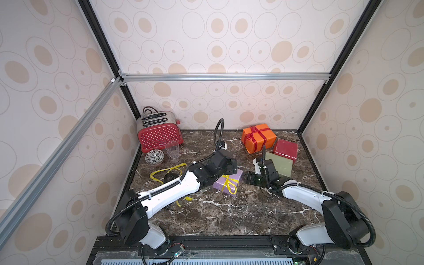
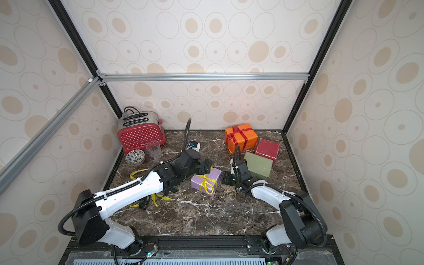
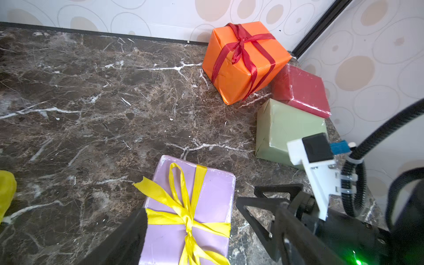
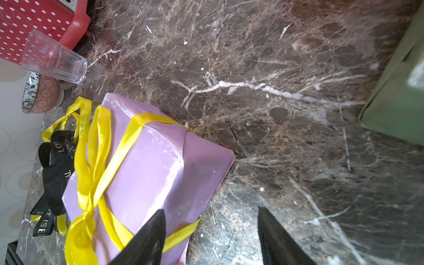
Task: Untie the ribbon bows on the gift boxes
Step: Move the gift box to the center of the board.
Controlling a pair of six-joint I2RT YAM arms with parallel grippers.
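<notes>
Left claw [image 1: 232, 166] at the lilac box [image 3: 213, 197], one finger [image 3: 128, 238] at its side, claw wide open, right claw [image 4: 210, 210] open just beside the box, yellow bow [image 3: 187, 214] tied on top, orange box [image 1: 269, 135] with red bow [image 1: 253, 133] beyond both claws

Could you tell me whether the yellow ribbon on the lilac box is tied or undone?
Tied. The yellow ribbon wraps the lilac box crosswise and meets in a knot on top, with a loop and loose tails.

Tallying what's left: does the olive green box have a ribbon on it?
No; the olive green box shows only bare paper on its visible faces.
</notes>
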